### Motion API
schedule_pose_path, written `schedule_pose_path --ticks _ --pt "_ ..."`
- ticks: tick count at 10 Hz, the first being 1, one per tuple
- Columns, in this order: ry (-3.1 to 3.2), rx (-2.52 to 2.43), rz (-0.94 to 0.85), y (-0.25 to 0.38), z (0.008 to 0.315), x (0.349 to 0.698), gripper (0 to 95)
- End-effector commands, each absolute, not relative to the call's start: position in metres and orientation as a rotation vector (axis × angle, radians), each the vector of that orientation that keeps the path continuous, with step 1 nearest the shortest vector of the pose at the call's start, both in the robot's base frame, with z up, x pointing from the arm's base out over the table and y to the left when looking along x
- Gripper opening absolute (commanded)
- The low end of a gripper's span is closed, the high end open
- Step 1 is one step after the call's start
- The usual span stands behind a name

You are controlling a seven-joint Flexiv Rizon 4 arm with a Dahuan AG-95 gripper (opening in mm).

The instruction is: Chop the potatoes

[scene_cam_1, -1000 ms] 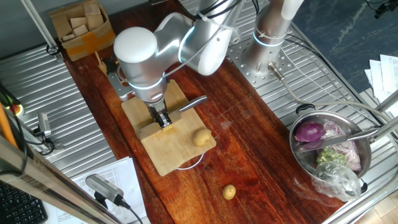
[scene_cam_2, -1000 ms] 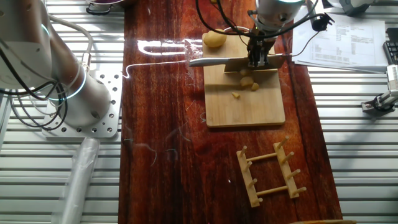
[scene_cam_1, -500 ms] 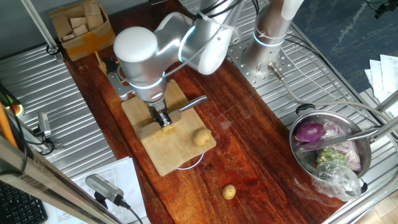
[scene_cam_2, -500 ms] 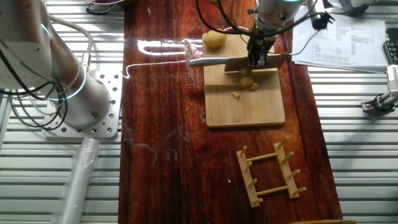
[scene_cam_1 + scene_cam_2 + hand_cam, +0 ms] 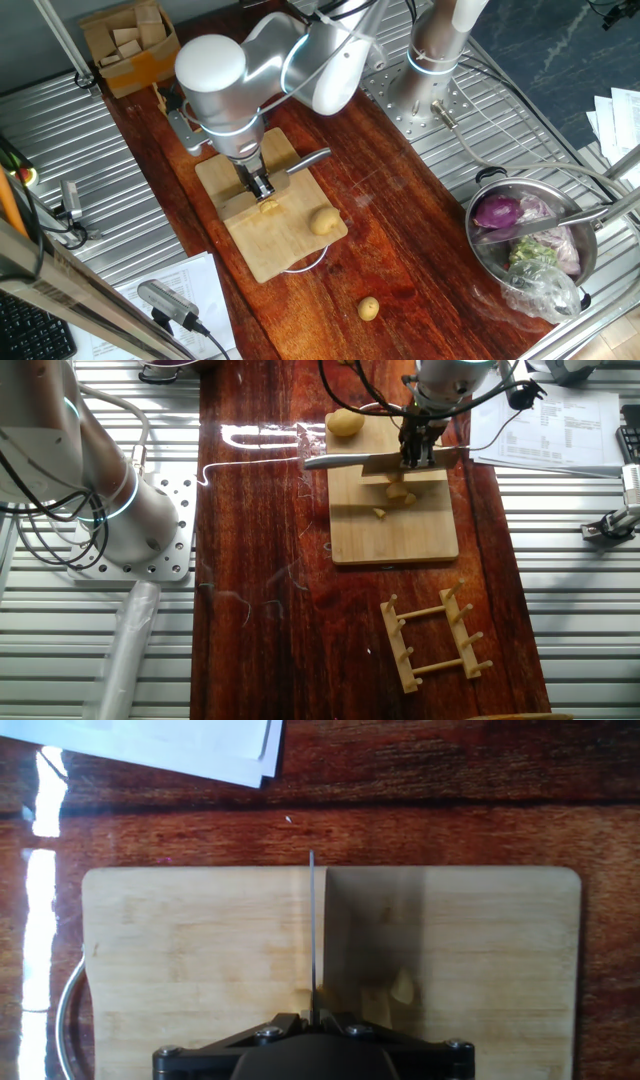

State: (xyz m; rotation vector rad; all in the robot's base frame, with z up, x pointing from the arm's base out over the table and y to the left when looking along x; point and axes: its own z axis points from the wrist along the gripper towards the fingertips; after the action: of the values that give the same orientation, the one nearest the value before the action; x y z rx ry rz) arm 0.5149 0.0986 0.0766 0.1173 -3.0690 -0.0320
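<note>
My gripper (image 5: pixel 259 186) is shut on a knife (image 5: pixel 345 460) and holds it level just above the wooden cutting board (image 5: pixel 285 250). A few small pale potato pieces (image 5: pixel 269 207) lie on the board under the blade; they also show in the other fixed view (image 5: pixel 398 490). A larger whole potato (image 5: pixel 323 220) sits at the board's edge, and it shows in the other fixed view too (image 5: pixel 345 423). A small potato (image 5: pixel 368 308) lies on the dark table beyond the board. In the hand view the blade (image 5: pixel 312 930) is edge-on over the board (image 5: pixel 180 950), with a potato piece (image 5: pixel 403 987) to its right.
A metal bowl (image 5: pixel 590 262) holding a purple onion (image 5: pixel 497 212) and scraps stands at the right. A cardboard box (image 5: pixel 130 45) is at the back left. A wooden rack (image 5: pixel 435 635) lies past the board. Papers (image 5: pixel 560 430) lie beside the table.
My gripper has lifted the knife slightly off the board and its shadow now shows over the cut pieces. The potatoes have not moved.
</note>
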Motion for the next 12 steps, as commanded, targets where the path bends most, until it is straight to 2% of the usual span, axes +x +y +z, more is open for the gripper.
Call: schedule_pose_path --ticks 1,12 --pt "-3.069 0.114 -0.037 0.098 0.077 0.514 0.0" --pt "-3.030 0.162 -0.049 0.081 0.099 0.513 0.0"
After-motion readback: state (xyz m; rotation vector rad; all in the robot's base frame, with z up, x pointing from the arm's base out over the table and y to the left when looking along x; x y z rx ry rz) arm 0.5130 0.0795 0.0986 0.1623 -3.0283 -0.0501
